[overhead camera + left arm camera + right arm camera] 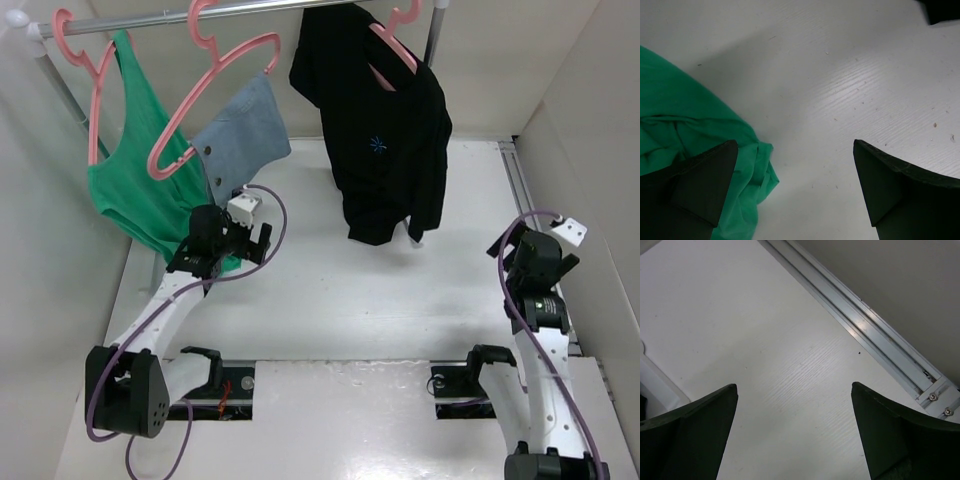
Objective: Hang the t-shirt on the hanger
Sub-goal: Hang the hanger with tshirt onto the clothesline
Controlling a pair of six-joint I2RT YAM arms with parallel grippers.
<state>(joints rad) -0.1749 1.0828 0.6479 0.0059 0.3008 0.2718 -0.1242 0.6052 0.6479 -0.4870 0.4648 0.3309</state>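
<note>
Three garments hang from one rail (250, 8), each on its own pink frame: a green top (130, 170), a blue-grey garment (240, 135), and the t-shirt (385, 150) on the rightmost hanger (395, 45). Two grippers, both spread wide and holding nothing: the left gripper (795, 150) is beside the green top's hem, the right gripper (795, 390) over bare table (765, 340).

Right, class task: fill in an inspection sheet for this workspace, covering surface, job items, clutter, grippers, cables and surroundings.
Surface: white table, lightly speckled.
Job's things: t-shirt hangs lopsided on the hanger, hooked on the rail.
Clutter: green tank top, hem bunched on table; blue-grey garment; both hung on the rail.
Grippers: left gripper open beside green hem; right gripper open over bare table.
Cables: purple cables loop beside both wrists.
Surroundings: white walls; aluminium track at right.
</note>
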